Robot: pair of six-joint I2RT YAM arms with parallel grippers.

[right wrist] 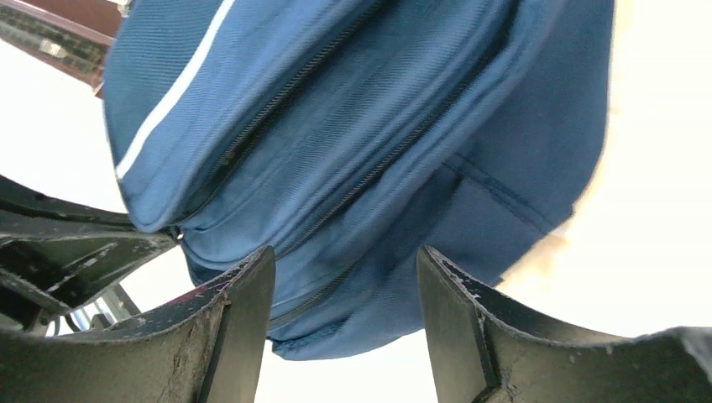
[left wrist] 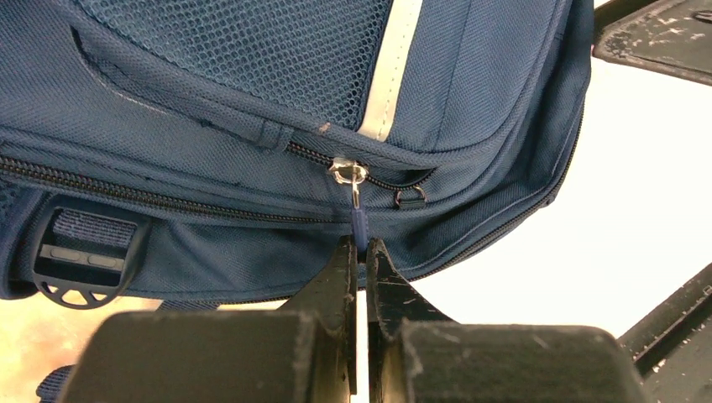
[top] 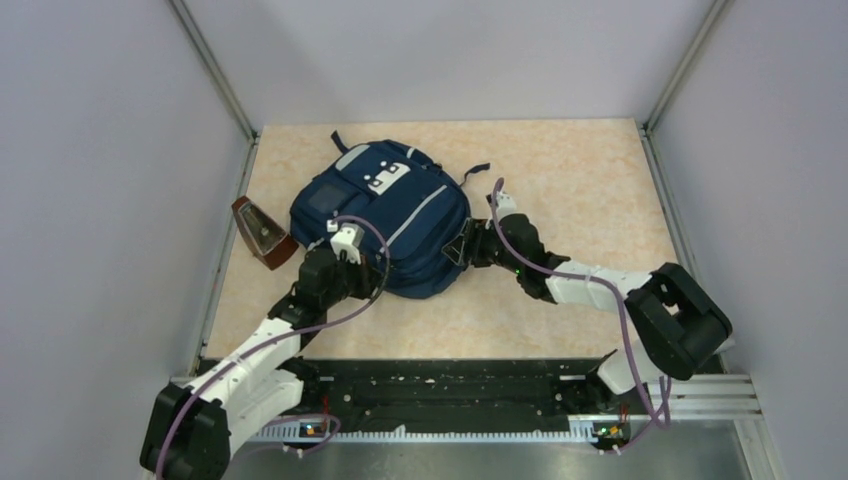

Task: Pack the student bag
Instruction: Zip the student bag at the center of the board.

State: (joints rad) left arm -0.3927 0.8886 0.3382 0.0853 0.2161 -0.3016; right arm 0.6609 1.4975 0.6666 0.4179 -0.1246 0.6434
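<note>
The student bag [top: 385, 210], navy with grey strips and a white patch, lies flat on the table. My left gripper [top: 347, 258] is at the bag's near edge. In the left wrist view this gripper [left wrist: 359, 244] is shut on the blue zip pull [left wrist: 359, 225], which hangs from a silver slider [left wrist: 348, 172] on the bag [left wrist: 210, 159]. My right gripper [top: 463, 247] is at the bag's right side. In the right wrist view its jaws stand wide apart, and the right gripper [right wrist: 345, 253] faces the bag's lower corner [right wrist: 369, 168], which lies just beyond the fingertips.
A brown wedge-shaped object [top: 262, 232] lies at the table's left edge beside the bag and shows again as the brown object [right wrist: 50, 34] in the right wrist view. Grey walls close in the table on three sides. The arms' base rail [top: 450, 400] runs along the near edge.
</note>
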